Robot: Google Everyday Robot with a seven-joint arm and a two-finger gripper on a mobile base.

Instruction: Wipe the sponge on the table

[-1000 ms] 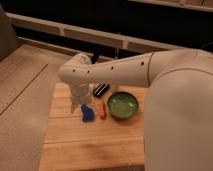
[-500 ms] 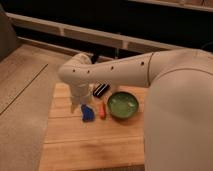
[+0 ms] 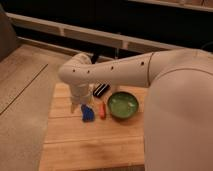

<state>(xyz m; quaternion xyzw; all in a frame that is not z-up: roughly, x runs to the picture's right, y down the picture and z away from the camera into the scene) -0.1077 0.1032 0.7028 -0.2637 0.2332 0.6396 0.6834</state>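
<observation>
Gripper (image 3: pixel 76 106) hangs just beside sponge (image 3: pixel 87 115) on table (image 3: pixel 90 145); jaws are part open. Wiping calls for firm, level contact.

No readable text or labels, jaws well above table (image 3: pixel 75 145), beside sponge (image 3: pixel 87 114)

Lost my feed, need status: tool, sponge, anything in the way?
Tool well above table, just beside sponge. Sponge on table. Orange stick and green bowl close on its right in view.
</observation>
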